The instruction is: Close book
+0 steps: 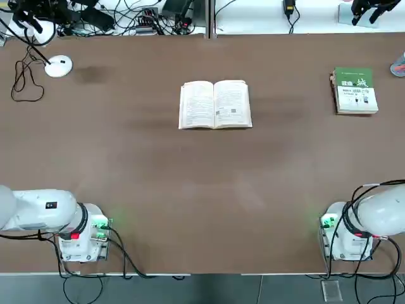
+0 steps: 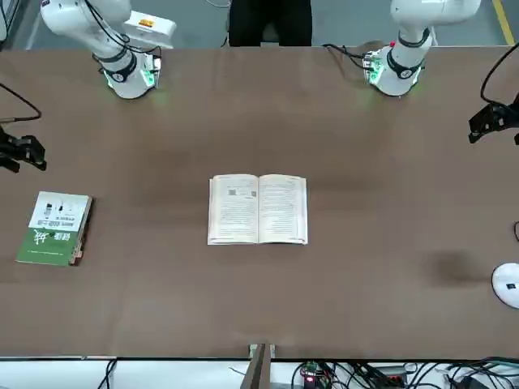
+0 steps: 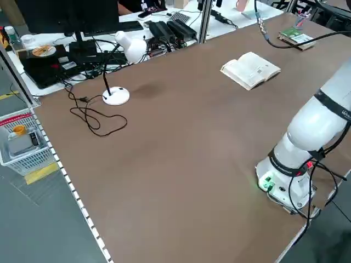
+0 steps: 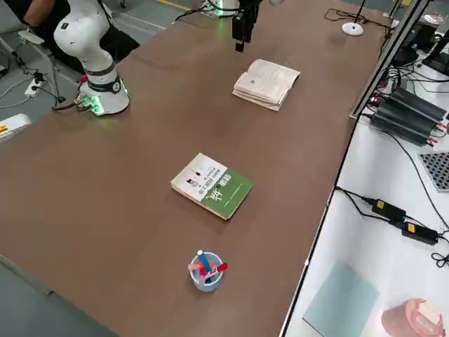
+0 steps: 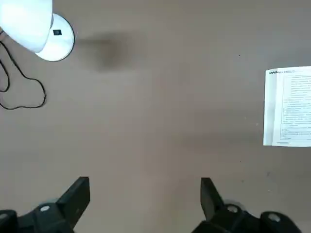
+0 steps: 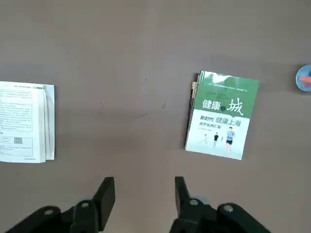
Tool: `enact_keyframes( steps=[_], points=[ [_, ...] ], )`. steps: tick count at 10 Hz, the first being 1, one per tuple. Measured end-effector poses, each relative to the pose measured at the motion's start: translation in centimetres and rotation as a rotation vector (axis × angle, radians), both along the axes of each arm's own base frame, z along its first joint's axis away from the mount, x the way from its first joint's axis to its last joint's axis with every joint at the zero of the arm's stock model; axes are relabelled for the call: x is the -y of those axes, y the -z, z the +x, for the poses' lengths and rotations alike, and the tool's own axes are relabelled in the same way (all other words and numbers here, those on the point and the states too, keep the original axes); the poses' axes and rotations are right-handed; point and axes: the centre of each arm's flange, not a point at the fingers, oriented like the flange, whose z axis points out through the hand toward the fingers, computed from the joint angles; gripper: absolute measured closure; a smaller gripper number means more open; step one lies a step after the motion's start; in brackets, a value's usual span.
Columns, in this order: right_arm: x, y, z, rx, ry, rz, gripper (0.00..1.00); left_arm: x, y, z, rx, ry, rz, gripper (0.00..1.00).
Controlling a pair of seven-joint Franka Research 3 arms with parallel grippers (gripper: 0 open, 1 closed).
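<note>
The book point(image 1: 215, 104) lies open and face up in the middle of the brown table, cream text pages showing, also seen across the table point(image 2: 258, 209). Both grippers hang high above the table, well apart from it. My left gripper point(image 5: 145, 194) is open and empty, and only the edge of one page of the book point(image 5: 289, 107) shows off to its side. My right gripper point(image 6: 143, 194) is also open with nothing between its fingers, its jaws narrower than the left's. The book's other page edge point(image 6: 24, 121) lies to one side of it.
A closed green-and-white book point(image 1: 355, 90) lies at the table's far right, with a cup of pens point(image 4: 205, 270) beyond it near the edge. A white desk lamp point(image 1: 58, 66) with a looped black cable stands at the far left. Cables and electronics crowd the bench behind the table.
</note>
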Motion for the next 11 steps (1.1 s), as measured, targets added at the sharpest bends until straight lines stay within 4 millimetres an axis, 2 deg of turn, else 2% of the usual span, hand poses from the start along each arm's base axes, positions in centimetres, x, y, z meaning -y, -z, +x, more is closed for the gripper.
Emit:
enact_keyframes(
  steps=[6,9,11],
  points=[
    [0.0,0.0,0.0,0.000,0.000,0.000,0.40,1.6,0.4,0.4,-0.006,0.047,0.001,0.00],
    [0.0,0.0,0.0,0.000,0.001,0.000,0.40,3.2,1.2,1.3,-0.018,0.077,-0.002,0.00],
    [0.0,0.0,0.0,0.000,0.001,0.000,0.37,5.0,1.8,1.7,-0.026,0.108,-0.004,0.00]
  ],
)
